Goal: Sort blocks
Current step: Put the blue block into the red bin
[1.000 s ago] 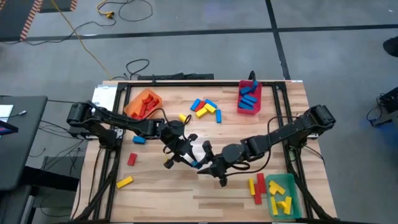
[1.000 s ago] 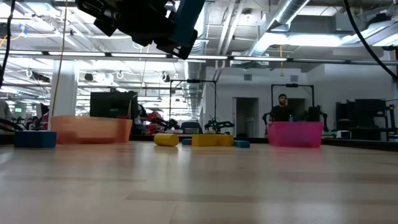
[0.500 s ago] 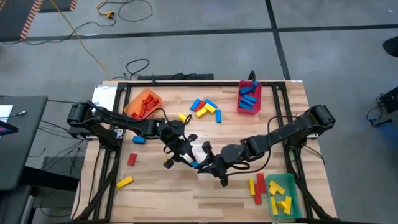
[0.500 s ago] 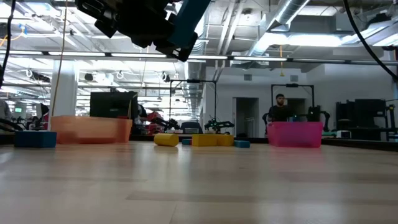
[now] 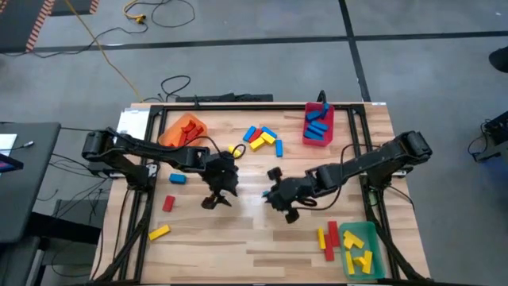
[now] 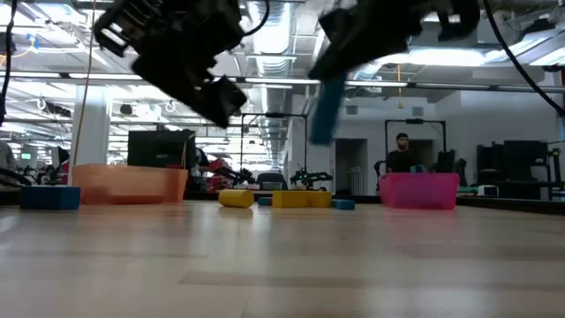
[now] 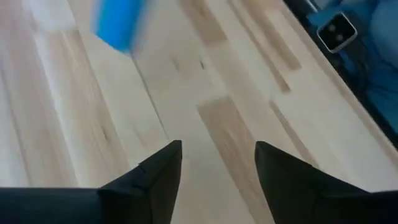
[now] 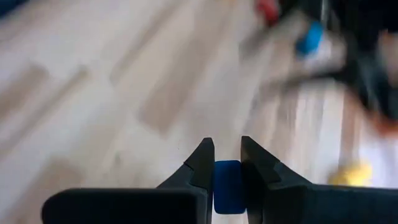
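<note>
My right gripper [image 5: 267, 195] hovers over the table's middle, shut on a blue block [image 8: 227, 185]. In the low view that block [image 6: 327, 110] shows as a blue bar high above the wood. My left gripper [image 5: 213, 199] is just to its left, open, with bare table between its fingers [image 7: 214, 168]. Loose blocks lie flat: a yellow, blue and red cluster [image 5: 262, 138], a yellow one [image 5: 236, 150], a blue one [image 5: 176, 179], a red one [image 5: 168, 203], a yellow one [image 5: 159, 232], and a group of two red and one yellow. My right gripper pinches the blue block between its two fingers, which lie on two opposite faces [image 8: 227, 171]. The block is lifted clear of the table and hangs below the gripper, nearly upright, its free lower end [image 6: 323, 132] pointing down.
An orange bin [image 5: 171, 137] with red blocks stands at the far left. A pink bin [image 5: 317, 141] with blue blocks is at the far right. A green bin [image 5: 367, 234] with yellow blocks is at the near right corner. Black frame rails edge the table.
Both grippers met at the blue block over the table's middle. My left gripper has let go of it, drawn back toward the table's left and turned. My right gripper has carried the block away toward the right and far side.
</note>
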`<move>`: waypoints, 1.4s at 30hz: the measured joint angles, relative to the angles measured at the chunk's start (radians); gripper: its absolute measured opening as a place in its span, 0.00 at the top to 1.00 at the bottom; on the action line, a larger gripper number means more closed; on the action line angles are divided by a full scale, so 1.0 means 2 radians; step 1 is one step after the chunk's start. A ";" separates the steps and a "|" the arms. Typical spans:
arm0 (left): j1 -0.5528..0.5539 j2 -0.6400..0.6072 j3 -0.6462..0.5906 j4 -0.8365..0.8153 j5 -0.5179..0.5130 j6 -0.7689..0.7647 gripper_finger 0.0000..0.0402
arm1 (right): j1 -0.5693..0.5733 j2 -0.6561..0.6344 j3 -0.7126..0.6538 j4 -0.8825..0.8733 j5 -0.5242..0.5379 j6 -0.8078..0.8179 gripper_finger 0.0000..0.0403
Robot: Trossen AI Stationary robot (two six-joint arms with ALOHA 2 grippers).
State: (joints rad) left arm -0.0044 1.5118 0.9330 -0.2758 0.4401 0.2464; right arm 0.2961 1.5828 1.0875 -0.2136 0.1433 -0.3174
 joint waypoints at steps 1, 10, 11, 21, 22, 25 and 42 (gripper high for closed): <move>-0.001 -0.006 0.001 -0.026 0.000 -0.005 0.50 | -0.006 -0.004 0.000 -0.015 0.002 0.006 0.85; -0.086 -0.071 -0.001 -0.187 -0.052 -0.105 0.48 | -0.063 -0.070 0.001 -0.143 0.008 0.016 0.85; -0.099 -0.078 -0.001 -0.195 -0.065 -0.121 0.48 | -0.072 -0.079 0.001 -0.153 0.008 0.013 0.85; -0.219 -0.101 -0.002 -0.260 -0.189 -0.311 0.48 | -0.184 -0.134 0.001 -0.218 0.008 -0.029 0.85; -0.229 -0.101 -0.003 -0.267 -0.190 -0.334 0.48 | -0.195 -0.136 0.001 -0.221 0.008 -0.034 0.85; -0.255 -0.101 -0.013 -0.271 -0.191 -0.407 0.48 | -0.224 -0.139 0.001 -0.230 0.008 -0.044 0.85; -0.427 -0.101 -0.028 -0.308 -0.236 -0.739 0.48 | -0.411 -0.134 -0.030 -0.242 -0.007 -0.069 0.85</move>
State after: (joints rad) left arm -0.8587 1.3098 0.8780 -0.8912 -0.0322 -1.2310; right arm -0.5266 1.3144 1.0281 -0.6972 0.1296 -0.4558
